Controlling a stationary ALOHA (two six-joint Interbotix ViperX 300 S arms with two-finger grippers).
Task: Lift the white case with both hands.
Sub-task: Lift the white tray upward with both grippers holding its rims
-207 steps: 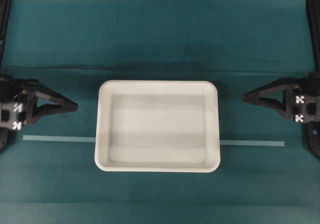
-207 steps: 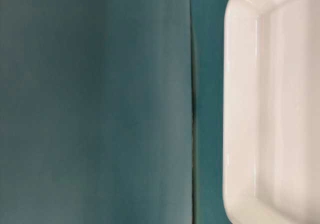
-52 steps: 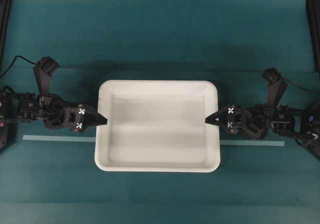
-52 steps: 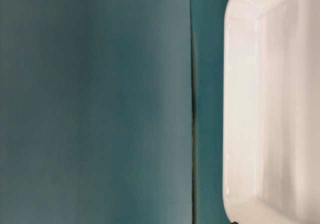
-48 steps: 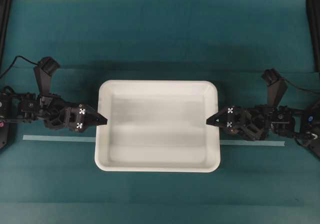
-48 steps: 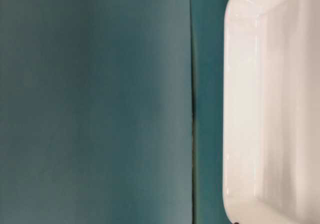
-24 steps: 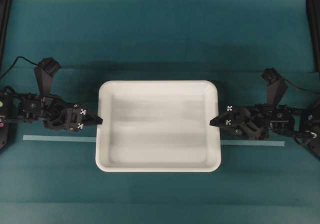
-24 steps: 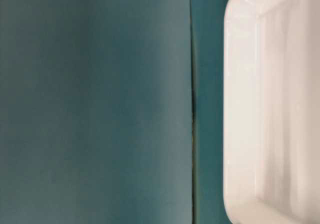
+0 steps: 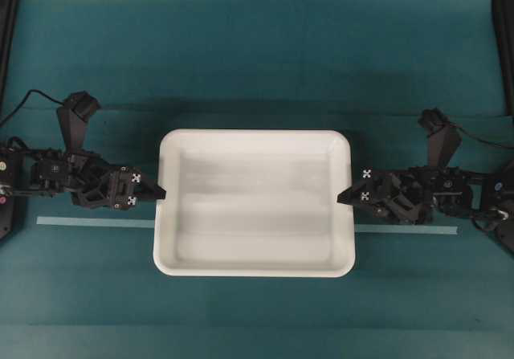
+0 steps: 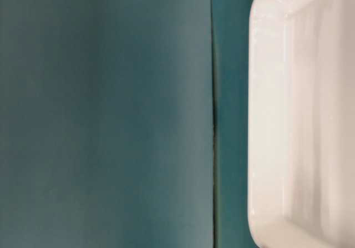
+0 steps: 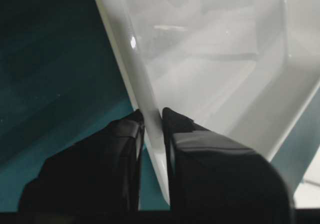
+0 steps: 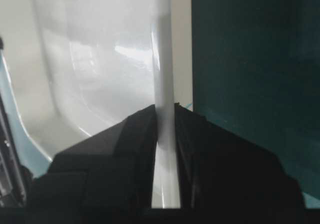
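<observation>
The white case (image 9: 255, 202), a wide shallow white tray with a raised rim, sits mid-table in the overhead view. My left gripper (image 9: 161, 192) is shut on its left rim. In the left wrist view the rim (image 11: 150, 119) runs between my two black fingers (image 11: 172, 134), which press it on both sides. My right gripper (image 9: 342, 198) is shut on the right rim. The right wrist view shows that rim (image 12: 164, 98) clamped between both fingers (image 12: 142, 129). The table-level view shows the case's edge (image 10: 266, 120) at the right.
A pale tape line (image 9: 96, 222) runs across the teal table surface (image 9: 257, 62) under the case, showing again at the right (image 9: 405, 230). Black frame posts (image 9: 503, 38) stand at the far left and right edges.
Both grippers have come in from the table's sides and closed on the case's short rims. In the last second they and the case shifted only slightly.
</observation>
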